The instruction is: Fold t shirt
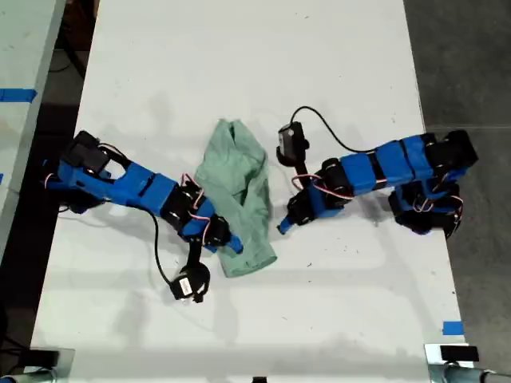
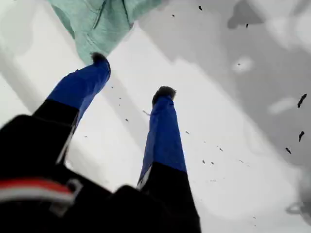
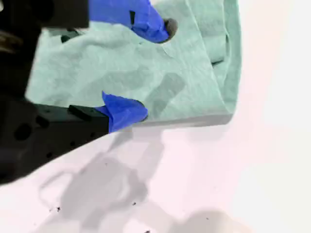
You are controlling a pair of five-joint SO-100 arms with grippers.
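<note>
White table point(image 1: 239, 64); blue tape mark point(image 1: 452, 328) near exterior view's lower right corner; dark floor point(image 1: 463, 64) beyond.

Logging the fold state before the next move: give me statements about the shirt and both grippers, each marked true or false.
1. The t shirt lies on the white table between the two arms. True.
2. My first gripper is shut on the shirt. False: it is open, over bare table at the shirt's edge.
3. My second gripper is over the fabric, jaws apart. True.
4. The shirt is spread flat. False: it is bunched and wrinkled.
</note>
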